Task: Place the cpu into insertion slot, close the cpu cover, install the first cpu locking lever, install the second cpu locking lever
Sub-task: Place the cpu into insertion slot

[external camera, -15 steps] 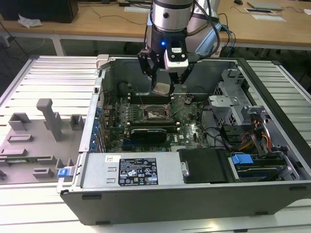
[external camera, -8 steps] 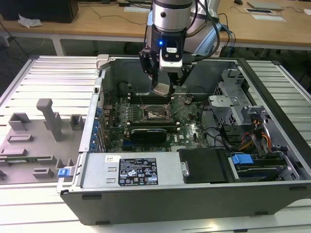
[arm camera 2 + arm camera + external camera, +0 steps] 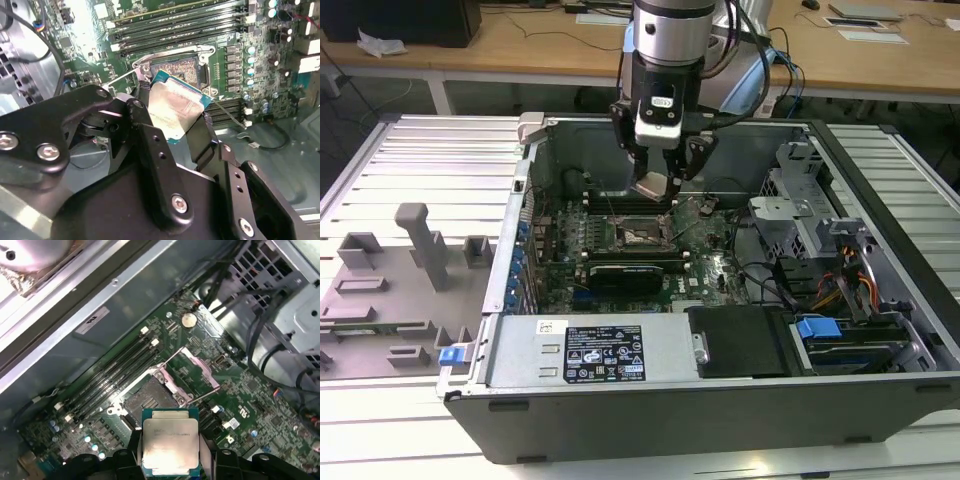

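My gripper (image 3: 658, 180) is shut on the cpu (image 3: 650, 186), a flat square chip with a pale metal top, gripped by its two side edges. It hangs above the green board inside the open computer case. In both wrist views the cpu (image 3: 170, 440) (image 3: 175, 107) sits between the black fingers (image 3: 131, 452), apart from the insertion slot (image 3: 146, 401) (image 3: 175, 67), whose contact field lies bare. The silvery cpu cover (image 3: 196, 361) is swung open at the slot's side. Two thin wire locking levers (image 3: 172, 356) (image 3: 203, 396) stick out free.
Long black memory slots (image 3: 115, 370) flank the socket. Black cables (image 3: 760, 275) and a metal drive cage (image 3: 800, 190) fill the case on the exterior view's right. The power supply (image 3: 605, 350) lines the near wall. A grey fixture tray (image 3: 390, 290) lies outside on the exterior view's left.
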Robot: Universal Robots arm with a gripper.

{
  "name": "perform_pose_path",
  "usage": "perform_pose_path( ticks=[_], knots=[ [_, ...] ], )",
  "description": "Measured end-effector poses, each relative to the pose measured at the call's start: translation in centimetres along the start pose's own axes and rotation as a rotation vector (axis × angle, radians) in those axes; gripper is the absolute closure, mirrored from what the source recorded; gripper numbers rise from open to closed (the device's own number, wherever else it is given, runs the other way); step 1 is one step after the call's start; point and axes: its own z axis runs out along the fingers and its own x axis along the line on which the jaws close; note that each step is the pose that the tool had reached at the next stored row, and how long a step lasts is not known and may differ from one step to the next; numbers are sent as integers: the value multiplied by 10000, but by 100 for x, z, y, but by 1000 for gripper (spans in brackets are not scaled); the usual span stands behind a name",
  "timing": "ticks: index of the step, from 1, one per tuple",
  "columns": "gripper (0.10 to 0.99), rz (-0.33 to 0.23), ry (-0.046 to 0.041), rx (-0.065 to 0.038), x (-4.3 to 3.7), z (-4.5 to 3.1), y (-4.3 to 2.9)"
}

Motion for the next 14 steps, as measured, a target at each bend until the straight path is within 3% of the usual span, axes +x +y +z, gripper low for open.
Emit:
perform_pose_path(
  ticks=[7,14],
  knots=[
    [545,1449,-76,48,0,11,0],
    [545,3386,-174,104,0,50,-1]
  ],
)
